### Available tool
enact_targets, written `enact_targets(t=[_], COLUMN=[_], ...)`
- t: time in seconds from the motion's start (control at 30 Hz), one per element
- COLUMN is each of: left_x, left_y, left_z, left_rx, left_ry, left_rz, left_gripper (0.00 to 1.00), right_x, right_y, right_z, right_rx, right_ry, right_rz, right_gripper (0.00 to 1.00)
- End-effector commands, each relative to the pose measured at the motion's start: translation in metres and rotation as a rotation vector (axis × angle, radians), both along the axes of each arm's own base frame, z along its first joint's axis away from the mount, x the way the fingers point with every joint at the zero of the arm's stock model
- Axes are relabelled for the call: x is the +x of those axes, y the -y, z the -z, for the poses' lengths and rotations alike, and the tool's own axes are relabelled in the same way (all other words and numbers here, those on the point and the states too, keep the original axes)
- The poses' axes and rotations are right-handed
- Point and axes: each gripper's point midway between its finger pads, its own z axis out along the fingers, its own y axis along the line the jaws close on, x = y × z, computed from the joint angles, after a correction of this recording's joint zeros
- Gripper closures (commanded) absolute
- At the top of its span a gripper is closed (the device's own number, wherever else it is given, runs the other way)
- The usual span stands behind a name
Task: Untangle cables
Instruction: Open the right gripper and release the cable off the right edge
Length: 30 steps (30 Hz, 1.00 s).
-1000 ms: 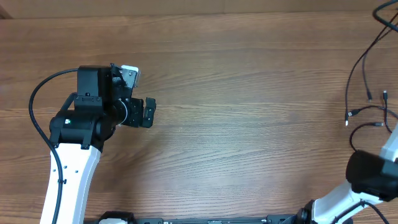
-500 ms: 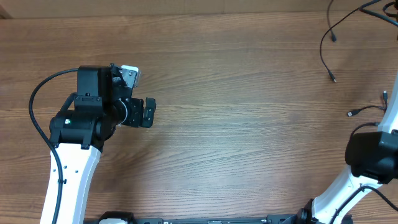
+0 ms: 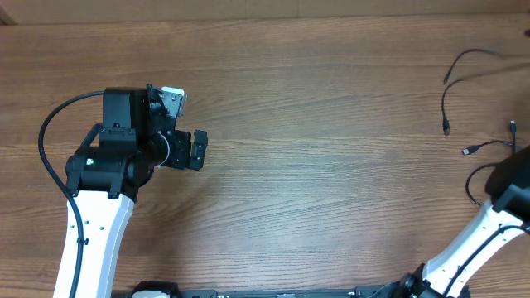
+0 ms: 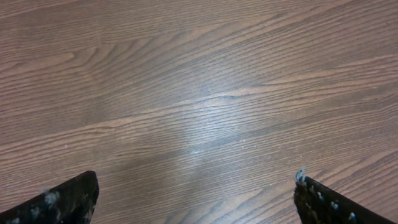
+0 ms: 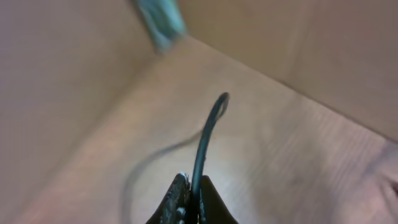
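pinched in the right gripper [image 5: 189, 194], jaws shut tight on it: one thin black cord [image 5: 204, 143], rising straight out from between the tips and curling over at its top in the right wrist view. no telling from that blurred view which end hangs free. out at the far right edge of the table [image 3: 331, 190], seen from overhead: the rest of the cables [image 3: 445, 112], thin black loops with small plugs, one plug [image 3: 469, 151] lying flat near the right arm [image 3: 509, 194], others trailing up and off the frame. spread loosely, apparently crossing in places rather than knotted hard, though too fine to trace crossing by crossing. well apart from all this, across nearly the whole width of the wood: the left gripper [image 3: 199, 150], fingers spread wide and holding nothing, with only bare grain beneath in its own view. pointing right, toward the cords, so a straight reach along that line looks like the way in. judging by this, a job for the right side first, nearer by far and with a grip to work from. probably calls for drawing the held cord along its own length, away from the loops, to slide it out instead of cinching a crossing tight. likely to whip and flop, being so light and limp; some risk of dragging the neighbours along.
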Motion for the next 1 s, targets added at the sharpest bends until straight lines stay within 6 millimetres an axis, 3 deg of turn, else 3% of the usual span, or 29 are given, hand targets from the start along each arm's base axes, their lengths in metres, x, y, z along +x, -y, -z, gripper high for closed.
enact_targets(t=[0.0,0.03,0.07,0.1,0.3,0.47,0.53,0.57,0.63,0.83,0.9,0.97], left_x=[0.0,0.0,0.0,0.0,0.0,0.0,0.0,0.0,0.0,0.0,0.0,0.0], left_y=[0.002,0.002,0.002,0.002,0.002,0.002,0.002,0.002,0.002,0.002,0.002,0.002], left_z=[-0.002,-0.002,-0.002,-0.002,-0.002,-0.002,-0.002,-0.002,-0.002,-0.002,-0.002,-0.002], left_rx=[0.0,0.0,0.0,0.0,0.0,0.0,0.0,0.0,0.0,0.0,0.0,0.0], left_ry=[0.01,0.01,0.01,0.01,0.01,0.01,0.01,0.01,0.01,0.01,0.01,0.009], left_rz=[0.022,0.022,0.022,0.022,0.021,0.022,0.022,0.022,0.022,0.022,0.022,0.022], left_gripper=[0.01,0.0,0.01,0.0,0.01,0.0,0.0,0.0,0.01,0.0,0.0,0.0], right_x=[-0.005,-0.007,-0.007,-0.009,-0.011,-0.012,-0.009,-0.009,-0.013,-0.032,-0.041,-0.048], right_y=[0.015,0.015,0.014,0.013,0.004,-0.022,-0.042,-0.06,-0.079,-0.153,-0.199,-0.234], right_z=[0.022,0.028,0.031,0.033,0.034,0.025,0.002,-0.024,-0.053,-0.127,-0.149,-0.158], right_rx=[0.045,0.072,0.082,0.106,0.152,0.222,0.252,0.253,0.223,0.107,0.087,0.083], right_ry=[-0.013,-0.017,-0.018,-0.013,-0.019,-0.015,0.031,0.065,0.081,0.08,0.07,0.053], right_rz=[-0.001,-0.015,-0.019,-0.032,-0.06,-0.124,-0.187,-0.228,-0.266,-0.381,-0.447,-0.516], right_gripper=[0.55,0.2,0.07,0.0,0.0,0.0,0.0,0.0,0.0,0.0,0.0,0.0])
